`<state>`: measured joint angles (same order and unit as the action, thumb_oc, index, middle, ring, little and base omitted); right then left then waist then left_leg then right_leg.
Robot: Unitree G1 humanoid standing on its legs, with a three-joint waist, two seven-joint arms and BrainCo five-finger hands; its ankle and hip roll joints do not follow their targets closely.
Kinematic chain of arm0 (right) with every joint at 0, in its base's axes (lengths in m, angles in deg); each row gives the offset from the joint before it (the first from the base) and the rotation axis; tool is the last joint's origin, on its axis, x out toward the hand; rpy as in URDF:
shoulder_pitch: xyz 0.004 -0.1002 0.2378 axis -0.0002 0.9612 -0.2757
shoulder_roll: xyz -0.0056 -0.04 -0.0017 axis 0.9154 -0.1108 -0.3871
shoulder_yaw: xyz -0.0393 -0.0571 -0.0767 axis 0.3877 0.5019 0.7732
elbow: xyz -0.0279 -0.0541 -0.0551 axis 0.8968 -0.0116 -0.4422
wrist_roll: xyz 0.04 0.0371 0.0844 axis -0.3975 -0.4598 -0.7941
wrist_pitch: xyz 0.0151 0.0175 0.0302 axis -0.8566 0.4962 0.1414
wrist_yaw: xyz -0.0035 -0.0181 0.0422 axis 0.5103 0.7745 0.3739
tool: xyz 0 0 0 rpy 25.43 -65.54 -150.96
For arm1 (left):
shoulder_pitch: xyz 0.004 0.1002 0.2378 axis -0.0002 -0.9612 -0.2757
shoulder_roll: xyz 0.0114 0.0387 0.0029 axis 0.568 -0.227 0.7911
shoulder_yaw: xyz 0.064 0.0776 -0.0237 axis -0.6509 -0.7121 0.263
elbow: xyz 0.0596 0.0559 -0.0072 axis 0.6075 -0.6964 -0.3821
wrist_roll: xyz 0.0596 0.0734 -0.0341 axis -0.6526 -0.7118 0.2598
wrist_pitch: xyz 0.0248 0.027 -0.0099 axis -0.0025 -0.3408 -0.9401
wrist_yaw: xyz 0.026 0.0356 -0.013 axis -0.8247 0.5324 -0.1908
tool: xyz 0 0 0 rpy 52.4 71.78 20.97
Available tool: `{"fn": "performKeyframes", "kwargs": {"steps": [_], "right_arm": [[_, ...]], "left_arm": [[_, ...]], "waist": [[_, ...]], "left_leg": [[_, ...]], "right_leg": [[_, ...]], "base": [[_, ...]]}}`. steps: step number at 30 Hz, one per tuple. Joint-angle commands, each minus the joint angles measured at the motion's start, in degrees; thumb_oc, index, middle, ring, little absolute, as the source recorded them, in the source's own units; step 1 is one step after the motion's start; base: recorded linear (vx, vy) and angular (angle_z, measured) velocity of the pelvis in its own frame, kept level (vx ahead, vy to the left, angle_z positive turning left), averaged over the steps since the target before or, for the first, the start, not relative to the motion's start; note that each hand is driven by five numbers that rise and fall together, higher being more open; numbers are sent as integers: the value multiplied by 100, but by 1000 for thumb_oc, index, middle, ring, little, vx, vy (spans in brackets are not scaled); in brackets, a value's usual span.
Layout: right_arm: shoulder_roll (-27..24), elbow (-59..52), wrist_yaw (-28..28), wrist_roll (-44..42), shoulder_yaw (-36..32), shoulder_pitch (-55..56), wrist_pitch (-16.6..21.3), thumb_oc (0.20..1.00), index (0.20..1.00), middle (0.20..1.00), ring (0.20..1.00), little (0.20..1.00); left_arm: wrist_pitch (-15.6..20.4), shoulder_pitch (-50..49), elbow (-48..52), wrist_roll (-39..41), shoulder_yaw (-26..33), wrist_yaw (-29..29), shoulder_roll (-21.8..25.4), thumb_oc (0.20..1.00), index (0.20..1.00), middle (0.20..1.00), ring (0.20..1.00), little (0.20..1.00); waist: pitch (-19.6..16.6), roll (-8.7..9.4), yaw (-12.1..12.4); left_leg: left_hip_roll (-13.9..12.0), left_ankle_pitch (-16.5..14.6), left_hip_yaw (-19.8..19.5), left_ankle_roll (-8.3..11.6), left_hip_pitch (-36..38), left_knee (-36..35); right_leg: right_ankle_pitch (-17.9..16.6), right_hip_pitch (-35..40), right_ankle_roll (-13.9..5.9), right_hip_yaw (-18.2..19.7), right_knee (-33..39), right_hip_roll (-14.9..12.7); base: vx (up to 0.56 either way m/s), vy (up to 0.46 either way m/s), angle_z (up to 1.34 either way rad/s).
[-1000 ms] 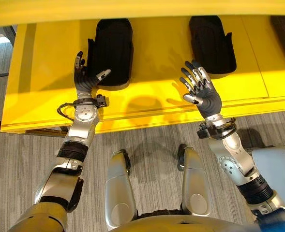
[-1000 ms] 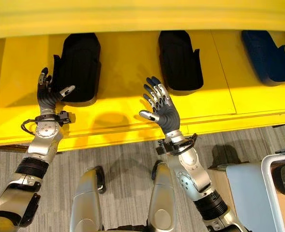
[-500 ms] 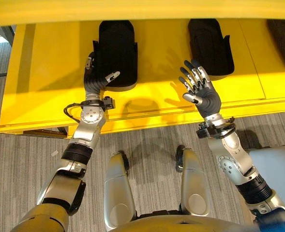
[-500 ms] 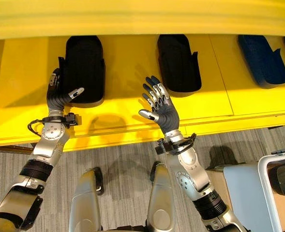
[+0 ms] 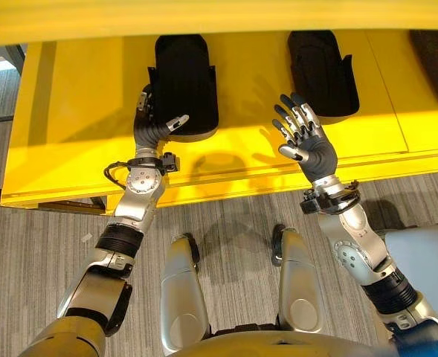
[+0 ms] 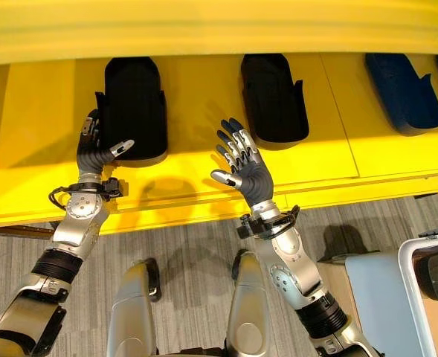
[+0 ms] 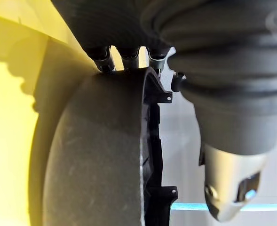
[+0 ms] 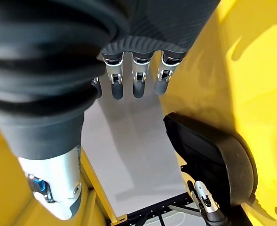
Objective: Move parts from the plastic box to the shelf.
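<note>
Left hand (image 5: 153, 128) at left edge of black moulded plastic part (image 5: 183, 83) lying flat on yellow shelf (image 5: 77, 97); fingers along part's side, thumb over its near end, whether gripping cannot tell. Right hand (image 6: 247, 167) open, fingers spread, empty, raised above shelf just near second black moulded part (image 6: 273, 95). Dark blue part (image 6: 403, 91) farther right on shelf. White-rimmed plastic box (image 6: 421, 290) at lower right on floor side.

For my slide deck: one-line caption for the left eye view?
Left hand against a black part on the yellow shelf; right hand open beside another.
</note>
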<state>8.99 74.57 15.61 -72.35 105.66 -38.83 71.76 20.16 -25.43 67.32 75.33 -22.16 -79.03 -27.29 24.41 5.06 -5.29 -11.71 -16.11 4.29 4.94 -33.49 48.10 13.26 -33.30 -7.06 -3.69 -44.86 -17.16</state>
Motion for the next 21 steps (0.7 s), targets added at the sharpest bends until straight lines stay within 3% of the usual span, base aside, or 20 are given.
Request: {"fn": "performKeyframes", "kwargs": {"steps": [1,21], "right_arm": [[156,-474,42,-3,-61,-27,297,1000,1000,1000,1000,1000],[12,-601,121,6,-360,-99,287,1000,1000,1000,1000,1000]], "left_arm": [[75,-311,279,2,-144,66,-117,1000,1000,1000,1000,1000],[495,-1582,2139,-551,1725,-363,817,1000,1000,1000,1000,1000]], "waist": [[-172,-62,-9],[-216,-195,199]], "left_leg": [[61,529,-284,-35,49,-672],[95,519,-272,-29,85,-712]], "right_leg": [[-204,166,-14,21,365,-104],[-192,213,-2,25,365,-135]], "base": [[0,0,0],[0,0,0]]}}
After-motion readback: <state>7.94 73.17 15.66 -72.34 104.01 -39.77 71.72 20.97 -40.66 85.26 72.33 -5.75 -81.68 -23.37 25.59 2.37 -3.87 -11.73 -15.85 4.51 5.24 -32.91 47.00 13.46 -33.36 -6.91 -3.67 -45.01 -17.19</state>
